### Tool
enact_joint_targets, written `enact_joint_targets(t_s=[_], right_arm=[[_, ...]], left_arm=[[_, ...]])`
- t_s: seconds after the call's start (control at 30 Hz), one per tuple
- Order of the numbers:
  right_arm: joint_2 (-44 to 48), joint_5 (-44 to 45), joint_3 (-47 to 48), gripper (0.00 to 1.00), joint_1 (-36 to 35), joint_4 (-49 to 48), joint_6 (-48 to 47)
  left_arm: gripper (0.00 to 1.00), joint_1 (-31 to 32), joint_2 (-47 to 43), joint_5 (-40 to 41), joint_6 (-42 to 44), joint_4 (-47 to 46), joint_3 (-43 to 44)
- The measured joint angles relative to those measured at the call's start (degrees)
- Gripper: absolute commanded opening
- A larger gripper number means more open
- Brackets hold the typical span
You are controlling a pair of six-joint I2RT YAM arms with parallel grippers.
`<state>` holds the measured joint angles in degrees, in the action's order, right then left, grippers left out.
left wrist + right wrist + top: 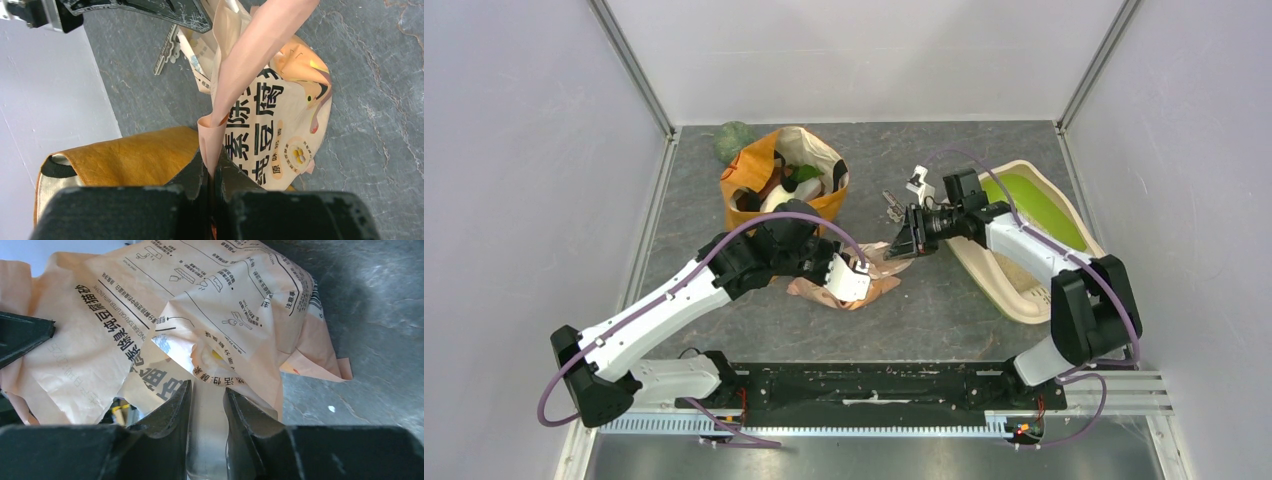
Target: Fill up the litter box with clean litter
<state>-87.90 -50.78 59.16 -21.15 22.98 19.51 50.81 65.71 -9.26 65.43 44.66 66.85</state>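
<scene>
The litter box (pixel 1064 215), cream with a green inside (pixel 1027 203), lies at the right of the table. A peach paper litter bag (pixel 876 265) printed with black characters hangs crumpled between both grippers, left of the box. My left gripper (pixel 212 167) is shut on a narrow fold of the bag (pixel 270 110). It also shows from above, my left gripper (pixel 856 272). My right gripper (pixel 206 390) is shut on a silvery fold of the bag (pixel 225 305), just right of the left one (pixel 902 243). Any clean litter in the bag is hidden.
An orange paper shopping bag (pixel 759 165) full of items stands behind the left arm, a green lump (pixel 734 140) beyond it. Keys (pixel 894 208) lie behind the litter bag. White walls close in on three sides.
</scene>
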Motion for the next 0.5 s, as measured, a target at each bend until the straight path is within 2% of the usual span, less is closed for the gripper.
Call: enact_joint_targets(t_s=[0.33,0.5], right_arm=[[-3.34,-6.62,-9.14,0.00,0.22,-22.73,16.72],[-3.78,-9.73,-12.92,0.00,2.60,-32.54,26.64]], left_arm=[[0.02,0.00,0.00,0.37,0.00,0.83,0.00],[0.02,-0.02,0.00,0.44,0.00,0.90,0.00]])
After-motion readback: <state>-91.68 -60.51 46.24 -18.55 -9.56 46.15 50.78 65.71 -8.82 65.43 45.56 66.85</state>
